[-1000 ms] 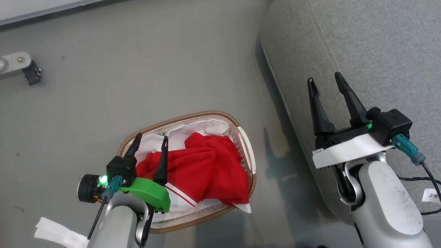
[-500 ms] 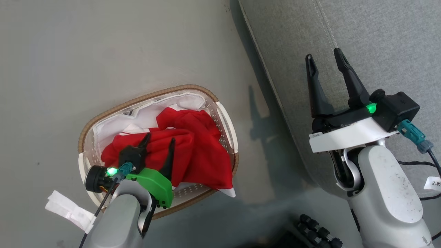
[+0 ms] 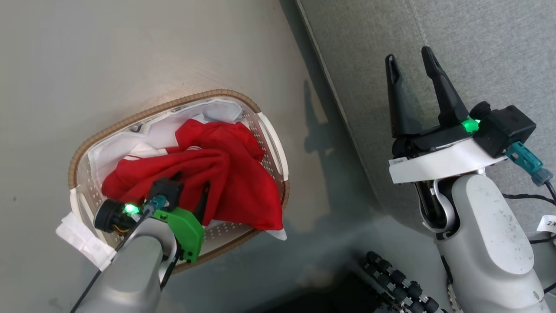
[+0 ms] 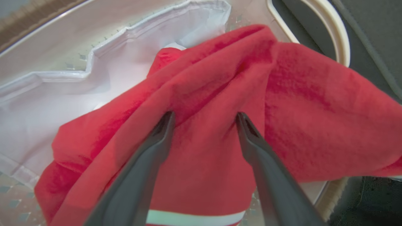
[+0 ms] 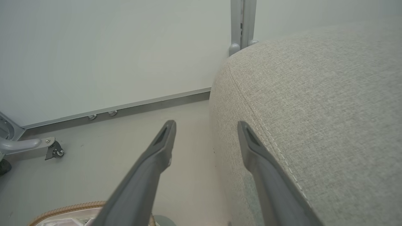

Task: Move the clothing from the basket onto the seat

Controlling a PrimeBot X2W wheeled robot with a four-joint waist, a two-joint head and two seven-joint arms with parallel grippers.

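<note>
In the basket, the left gripper's spread fingers have sunk into the clothing.

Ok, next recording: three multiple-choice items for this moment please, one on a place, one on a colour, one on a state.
1. Where is the bright red fabric garment? A on a table; B in the white perforated plastic basket; C on a shelf.
2. The basket's woven rim is: A brown; B blue; C black.
3. The left gripper is: A shut on the basket; B shut, empty; C open against the garment.
Key: B, basket walls surround it; A, a brown band rings the top; C, its fingers stand apart with red cloth between.
</note>
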